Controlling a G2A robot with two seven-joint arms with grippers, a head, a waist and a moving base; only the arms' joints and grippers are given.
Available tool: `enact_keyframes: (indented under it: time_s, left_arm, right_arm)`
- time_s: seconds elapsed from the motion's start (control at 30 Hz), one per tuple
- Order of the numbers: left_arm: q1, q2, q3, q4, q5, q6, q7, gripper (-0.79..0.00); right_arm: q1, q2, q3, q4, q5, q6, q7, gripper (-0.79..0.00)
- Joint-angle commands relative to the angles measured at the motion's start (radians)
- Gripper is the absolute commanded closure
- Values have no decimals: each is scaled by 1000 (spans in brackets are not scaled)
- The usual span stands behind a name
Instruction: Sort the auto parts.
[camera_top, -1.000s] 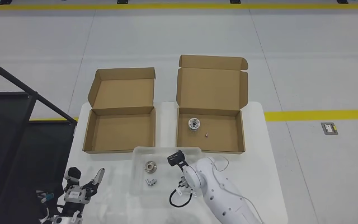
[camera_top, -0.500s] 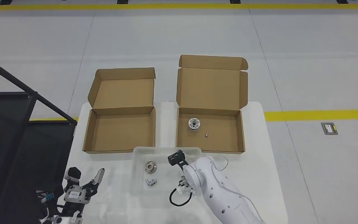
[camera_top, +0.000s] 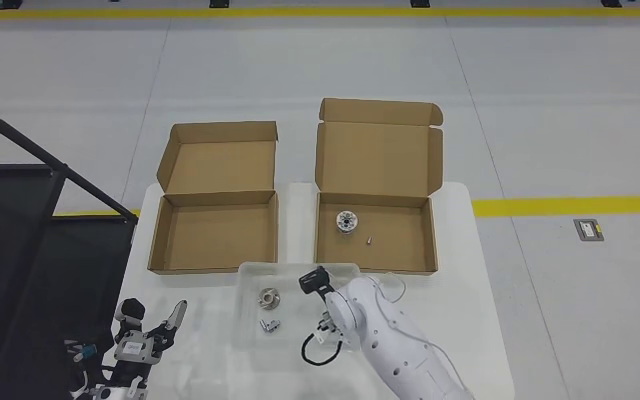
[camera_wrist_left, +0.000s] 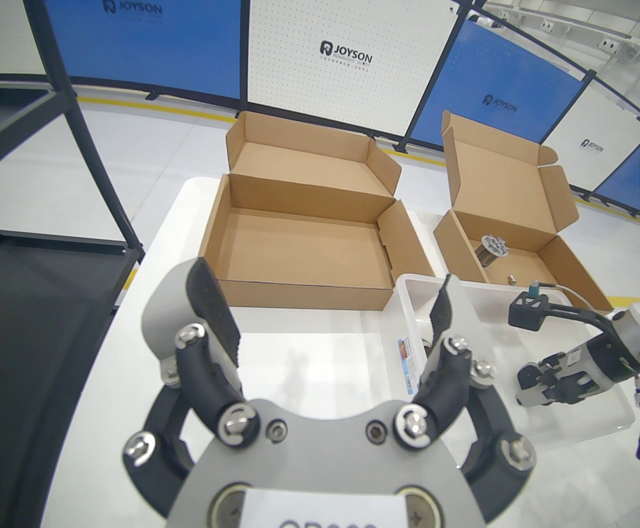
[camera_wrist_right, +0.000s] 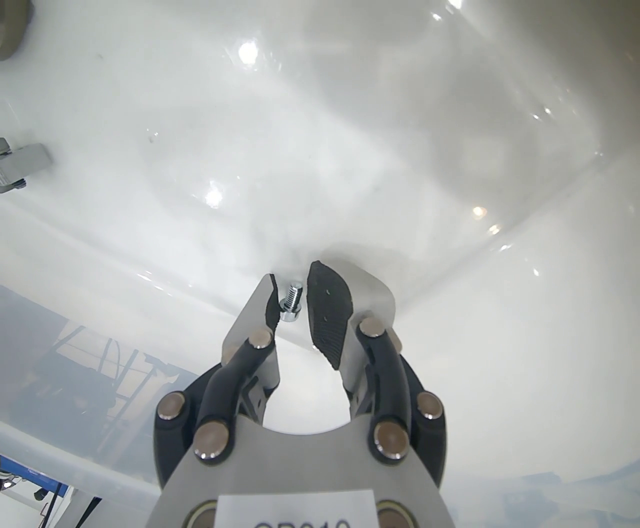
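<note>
Here the right gripper (camera_wrist_right: 292, 295) is low inside the clear plastic tray (camera_wrist_right: 350, 150) at 6 o'clock of the white counter (camera_top: 470, 280). Its fingers stand open around a small silver bolt (camera_wrist_right: 291, 302), which touches one finger. The left gripper (camera_wrist_left: 322, 275) hangs at 8 o'clock, fingers wide open.

Logo lettering on white pegboard panel (camera_wrist_left: 345, 52) and on blue panels (camera_wrist_left: 500, 102). Printed sticker (camera_wrist_left: 407, 356) on tray (camera_wrist_left: 415, 281) wall, illegible. Mount label (camera_wrist_right: 300, 515) cut off.
</note>
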Motion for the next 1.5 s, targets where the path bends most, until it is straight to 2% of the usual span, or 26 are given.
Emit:
enact_keyframes:
  time_s: [0.0,0.37,0.63,0.83,0.97,1.1,1.2,1.47]
  left_arm:
    - [0,0,0,0,0,0,0,-785]
    - [0,0,0,0,0,0,0,-785]
    - [0,0,0,0,0,0,0,-785]
    - [0,0,0,0,0,0,0,-785]
    - [0,0,0,0,0,0,0,-785]
    - [0,0,0,0,0,0,0,-785]
    - [0,0,0,0,0,0,0,-785]
    - [0,0,0,0,0,0,0,-785]
  right_arm:
    - [-2,1,3,-8,2,-2,-2,0]
    - [-54,20,33,-168,-44,-18,19,0]
    - [-153,48,97,-480,-106,-43,4,0]
    - [-230,63,190,-686,-116,12,-113,0]
    - [-223,66,248,-694,-93,53,-194,0]
    - [-177,70,315,-630,-87,75,-244,0]
    - [-135,71,339,-573,-60,68,-219,0]
    - [-135,71,339,-573,-60,68,-219,0]
